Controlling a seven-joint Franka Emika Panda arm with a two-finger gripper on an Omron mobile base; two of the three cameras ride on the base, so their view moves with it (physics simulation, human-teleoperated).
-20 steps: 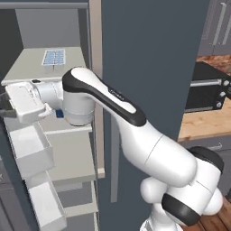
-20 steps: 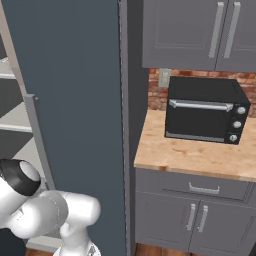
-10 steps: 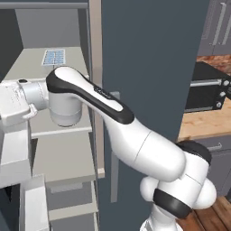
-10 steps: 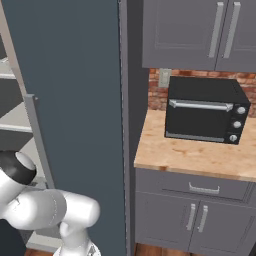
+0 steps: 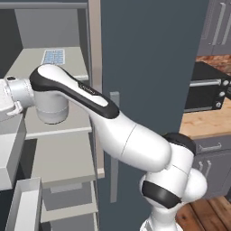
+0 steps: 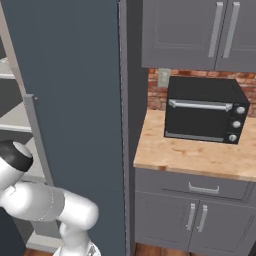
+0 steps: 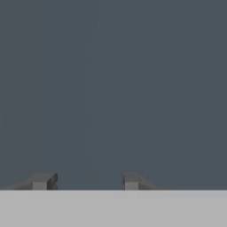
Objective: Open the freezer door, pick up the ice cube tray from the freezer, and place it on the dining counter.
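The freezer (image 5: 58,135) stands open, its light grey shelves showing. The pale blue ice cube tray (image 5: 53,57) lies flat at the back of the upper shelf. The freezer door is swung out to the left, and its white bins (image 5: 11,155) face the shelves. My arm reaches left across the shelves, with the hand (image 5: 7,100) at the picture's left edge just above those bins. In the hand view my gripper (image 7: 87,181) faces a flat slate-blue surface (image 7: 113,88) at close range; the fingertips (image 7: 42,181) stand partly apart with nothing between them. The dining counter is out of view.
The plain slate-blue door (image 5: 153,67) is closed to the right of the beige centre strip (image 5: 94,67), with a grey bar handle (image 5: 114,149). Further right, a black toaster oven (image 6: 202,110) sits on a wood counter (image 6: 200,157) over grey cabinets (image 6: 195,215).
My arm has swung further left, carrying the hand to the picture's edge. The freezer door and its bins have swung wider open. The tray has not moved.
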